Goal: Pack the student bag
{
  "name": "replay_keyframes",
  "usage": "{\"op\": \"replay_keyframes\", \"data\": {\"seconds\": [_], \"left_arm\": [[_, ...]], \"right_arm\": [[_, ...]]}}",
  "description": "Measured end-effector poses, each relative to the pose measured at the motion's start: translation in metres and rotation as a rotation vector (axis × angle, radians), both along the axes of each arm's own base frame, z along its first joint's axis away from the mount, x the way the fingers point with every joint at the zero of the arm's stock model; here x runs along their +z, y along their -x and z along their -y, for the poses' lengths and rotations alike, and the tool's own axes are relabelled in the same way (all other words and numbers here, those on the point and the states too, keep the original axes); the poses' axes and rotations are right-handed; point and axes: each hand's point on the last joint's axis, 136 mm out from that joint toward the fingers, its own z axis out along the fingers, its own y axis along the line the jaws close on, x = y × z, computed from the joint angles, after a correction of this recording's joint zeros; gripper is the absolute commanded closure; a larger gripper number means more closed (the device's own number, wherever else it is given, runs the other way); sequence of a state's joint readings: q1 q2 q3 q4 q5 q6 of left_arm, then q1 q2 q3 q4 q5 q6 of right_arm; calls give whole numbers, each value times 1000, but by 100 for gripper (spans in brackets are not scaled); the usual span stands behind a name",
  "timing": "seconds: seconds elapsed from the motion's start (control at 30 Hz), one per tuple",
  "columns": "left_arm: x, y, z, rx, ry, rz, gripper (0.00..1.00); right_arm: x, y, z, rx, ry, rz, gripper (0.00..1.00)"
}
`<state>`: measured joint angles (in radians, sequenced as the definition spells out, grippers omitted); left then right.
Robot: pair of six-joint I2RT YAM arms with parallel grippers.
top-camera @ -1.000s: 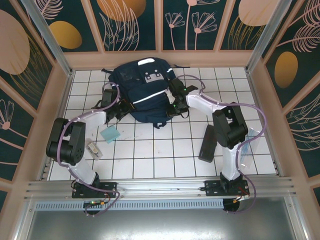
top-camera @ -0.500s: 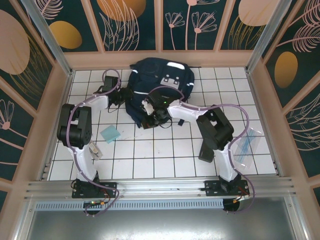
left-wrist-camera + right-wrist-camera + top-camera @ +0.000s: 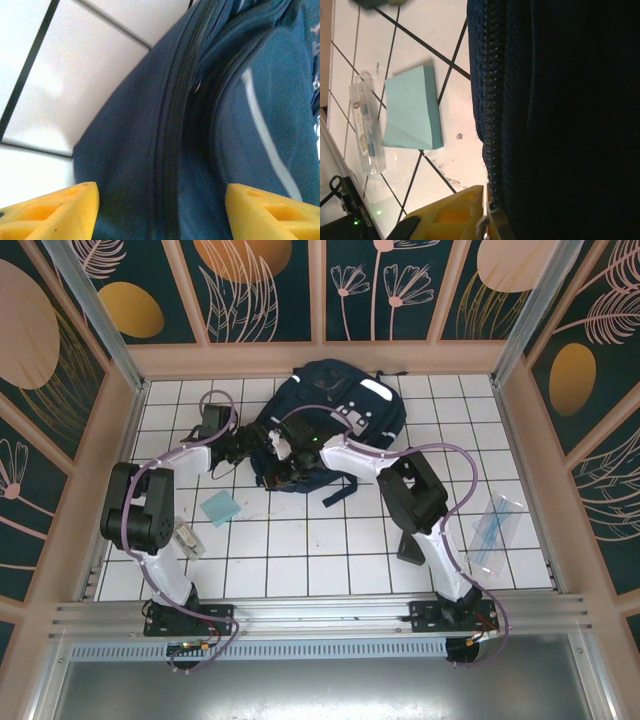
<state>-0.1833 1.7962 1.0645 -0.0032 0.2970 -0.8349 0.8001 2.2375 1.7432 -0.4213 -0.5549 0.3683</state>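
White tiled counter (image 3: 300,560), and the student bag (image 3: 330,390) is the big navy lump on it, slumped toward the far wall, about mid-width, white stripe facing up. Both arms reach in to the bag's near-left edge.

The left pincer (image 3: 247,445) sits right at the bag's left side. On its wrist cam the yellow fingers (image 3: 55,210) stand wide apart, with the bag's fabric and a dark seam running between them, nothing pinched.

The right pincer (image 3: 285,468) is tucked against the bag's near-left corner, closed up tight. Its cam has one yellow fingertip (image 3: 452,210) hard against the zipper (image 3: 492,125), with the metal zipper pull (image 3: 489,226) just beside that tip. Can't tell if it's actually got the pull.

Other stuff, all nearer the arm bases than the bag:
- dark flat case (image 3: 408,550), to the near-right, half hidden under the right arm
- clear plastic sleeve (image 3: 495,528) with something blue inside, further right still
- teal notepad (image 3: 219,508), near-left of the bag
- clear tube (image 3: 187,538), just past the notepad, away from the bag
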Motion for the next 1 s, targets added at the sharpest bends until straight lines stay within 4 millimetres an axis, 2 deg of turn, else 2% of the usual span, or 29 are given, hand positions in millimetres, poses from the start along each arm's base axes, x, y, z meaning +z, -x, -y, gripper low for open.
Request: {"op": "replay_keyframes", "data": {"seconds": [0.1, 0.17, 0.2, 0.23, 0.3, 0.4, 0.5, 0.63, 0.77, 0.9, 1.0], "left_arm": [[-5, 14, 3, 19, 58, -17, 32], [-10, 20, 3, 33, 84, -28, 40], [-12, 21, 4, 41, 96, -35, 53], [-13, 21, 4, 47, 108, -40, 74], [-15, 21, 6, 53, 132, -44, 100], [-14, 24, 15, 29, 148, -49, 100], [-14, 28, 21, 3, 140, -57, 100], [-7, 22, 23, -24, 101, -52, 100], [-1, 15, 21, -39, 62, -35, 100], [1, 11, 20, -53, 38, -25, 100], [0, 10, 17, -62, 21, -27, 100]], "right_arm": [[2, 0, -1, -2, -28, -9, 100], [1, 3, 0, -1, -42, -23, 100], [1, 5, 1, -2, -51, -31, 100], [2, 6, 2, -2, -56, -34, 100], [4, 9, 4, -2, -66, -33, 100], [2, 13, 13, -13, -57, -36, 100], [-2, 20, 32, -32, -28, -54, 100], [-4, 32, 68, -68, 12, -97, 100], [-3, 34, 99, -106, 52, -123, 100], [-17, 27, 126, -143, 151, -99, 100], [-30, 14, 153, -192, 264, -49, 100]]}}
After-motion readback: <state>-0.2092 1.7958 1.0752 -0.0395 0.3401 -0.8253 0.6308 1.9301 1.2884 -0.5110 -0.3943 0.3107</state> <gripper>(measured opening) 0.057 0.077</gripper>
